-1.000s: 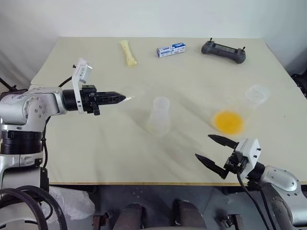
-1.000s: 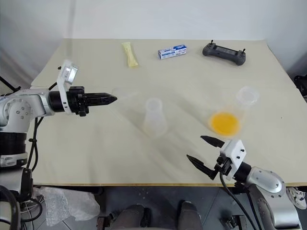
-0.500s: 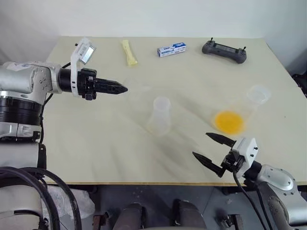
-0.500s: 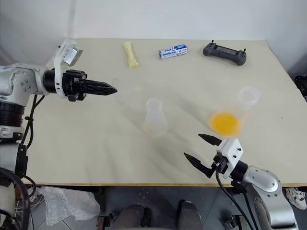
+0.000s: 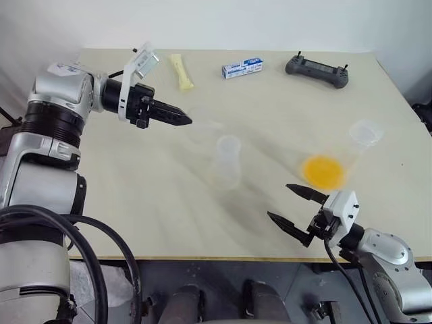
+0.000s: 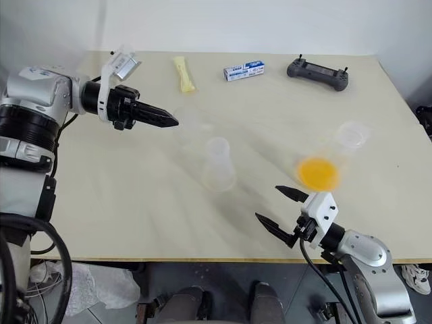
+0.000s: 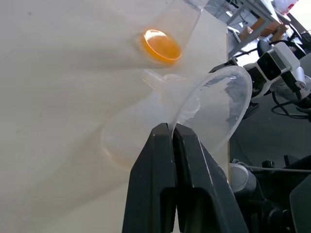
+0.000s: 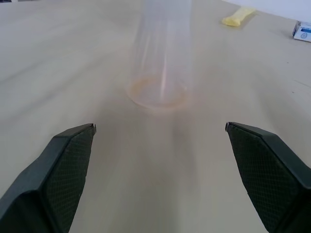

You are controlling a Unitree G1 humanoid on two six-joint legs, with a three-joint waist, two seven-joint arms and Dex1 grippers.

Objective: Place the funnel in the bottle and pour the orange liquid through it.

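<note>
My left gripper (image 5: 183,121) is shut on the rim of the clear funnel (image 7: 214,104), holding it above the table, left of and beyond the bottle. In the left eye view the funnel (image 5: 202,125) is only a faint outline past the fingertips. The clear conical bottle (image 5: 227,162) stands upright mid-table, and it also rises ahead of my right gripper (image 8: 160,127). To the right, the orange liquid (image 5: 322,172) pools in the bottom of a clear wide-mouthed container (image 5: 365,132). My right gripper (image 5: 278,201) hovers open and empty near the front edge, right of the bottle.
Along the table's far side lie a pale yellow packet (image 5: 179,72), a blue and white box (image 5: 241,69) and a black controller (image 5: 316,70). The table's front edge (image 5: 202,256) runs just below my right gripper.
My left arm has risen and carried the funnel further over the table and to the right, closer to the bottle, with its wrist turned. The right gripper has stayed put.
</note>
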